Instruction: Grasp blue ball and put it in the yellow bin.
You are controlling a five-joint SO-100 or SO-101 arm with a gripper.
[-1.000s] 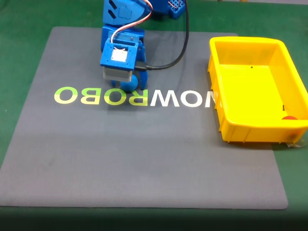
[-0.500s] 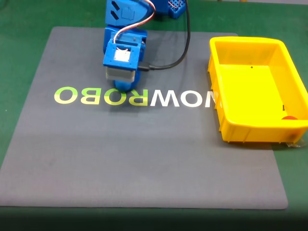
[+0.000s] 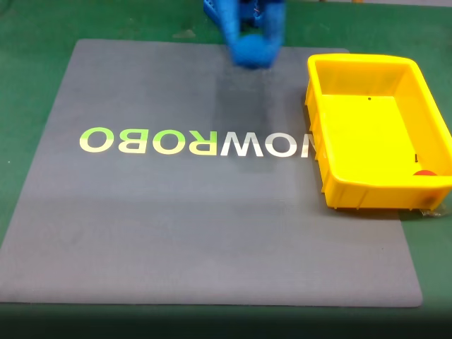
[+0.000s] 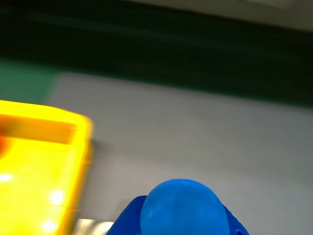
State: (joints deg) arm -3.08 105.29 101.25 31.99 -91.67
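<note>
The gripper point(image 4: 182, 230) pinched the blue ball point(image 4: 182, 209), which sat between its blue fingers, raised above the grey mat point(image 3: 176, 233) just beside the yellow bin point(image 3: 332, 187). Best carried fully over the rim before the fingers parted

The arm point(image 3: 244, 21) moved away from the green letters in the middle of the grey mat point(image 3: 141, 233). It went up to the mat's far edge, closer to the yellow bin point(image 3: 431, 92). It looked blurry there. The gripper point(image 4: 183, 230) carried the blue ball point(image 4: 182, 208) along, and the bin showed at the left of the wrist view.
</note>
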